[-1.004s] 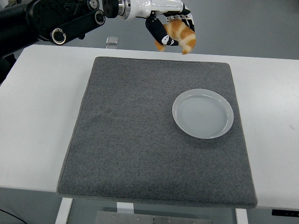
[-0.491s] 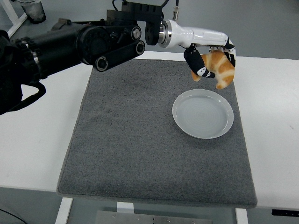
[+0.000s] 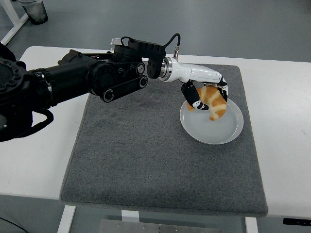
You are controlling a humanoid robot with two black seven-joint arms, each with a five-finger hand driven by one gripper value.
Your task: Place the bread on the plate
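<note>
My left hand reaches in from the left across the grey mat and is shut on the bread, an orange-and-white croissant-shaped piece. The bread hangs low over the far left part of the white plate; I cannot tell whether it touches the plate. The plate lies on the right half of the mat. My thumb presses against the bread on its left side, the other fingers grip its right side. My right arm does not show.
The grey mat covers most of the white table. My bulky black left arm spans the mat's far left part. A dark bin stands on the floor at the top left.
My left arm has swept from beyond the table's far edge toward me and down, carrying the bread from above the mat's far edge to low over the plate.
</note>
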